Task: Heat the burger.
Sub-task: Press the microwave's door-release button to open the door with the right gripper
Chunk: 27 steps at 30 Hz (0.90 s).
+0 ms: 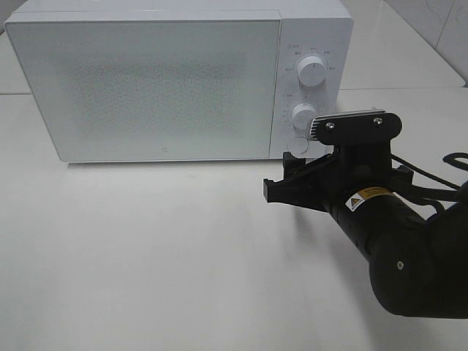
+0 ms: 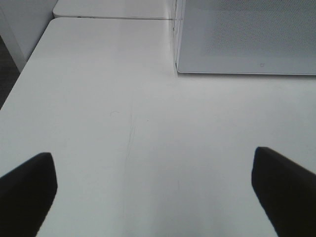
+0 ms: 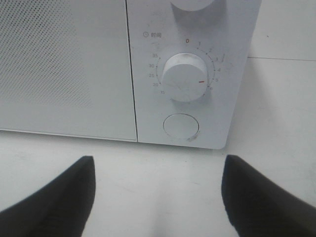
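White tabletop, closed microwave on it; right claw spread wide, holding nothing, near round door button; left claw wide over tabletop; burger unseen.

White box-shaped microwave, door speckled with fine grey dot mesh. White round timer dial, small red mark. Plain white table. Black robot arm, yellow warning label.

Microwave at table's rear, right gripper before its control panel (by the button)
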Tool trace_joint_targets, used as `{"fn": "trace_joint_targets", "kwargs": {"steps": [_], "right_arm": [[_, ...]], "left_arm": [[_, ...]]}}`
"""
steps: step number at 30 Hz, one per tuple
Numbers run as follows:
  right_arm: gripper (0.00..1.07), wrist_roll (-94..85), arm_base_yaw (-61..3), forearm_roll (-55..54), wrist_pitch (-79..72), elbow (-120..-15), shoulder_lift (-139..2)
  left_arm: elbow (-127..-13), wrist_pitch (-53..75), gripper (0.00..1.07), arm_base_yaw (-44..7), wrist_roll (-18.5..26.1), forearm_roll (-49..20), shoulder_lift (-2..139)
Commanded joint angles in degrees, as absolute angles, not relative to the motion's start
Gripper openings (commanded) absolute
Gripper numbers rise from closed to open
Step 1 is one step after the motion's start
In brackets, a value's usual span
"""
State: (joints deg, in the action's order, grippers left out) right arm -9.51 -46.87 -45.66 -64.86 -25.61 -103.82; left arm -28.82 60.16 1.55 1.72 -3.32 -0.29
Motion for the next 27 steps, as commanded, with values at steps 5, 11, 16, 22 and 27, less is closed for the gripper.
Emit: {"fn": "trace_joint_targets", "kwargs": {"steps": [5,11,16,22,27], "right_arm": [[0.65,1.5,-47.0,-45.7,-65.1,-26.2,-103.6],[0.58,12.8,-47.0,-45.7,-65.1,-26.2,-103.6],[0.41,35.8,-47.0,-45.7,-65.1,-26.2,-103.6],[0.25,52.8,-47.0,-45.7,-65.1,-26.2,-103.6],[0.14,68.1,-47.0,-45.7,-65.0,-26.2,-103.6]], "left_arm": [[-28.6,59.4,1.00,1.7,1.3,-3.6,-1.4],[-28.6,59.4,1.00,1.7,1.3,-3.6,-1.4],[-28.6,59.4,1.00,1.7,1.3,-3.6,-1.4],[-28.6,59.4,1.00,1.7,1.3,-3.6,-1.4],[-28.6,59.4,1.00,1.7,1.3,-3.6,-1.4]]}}
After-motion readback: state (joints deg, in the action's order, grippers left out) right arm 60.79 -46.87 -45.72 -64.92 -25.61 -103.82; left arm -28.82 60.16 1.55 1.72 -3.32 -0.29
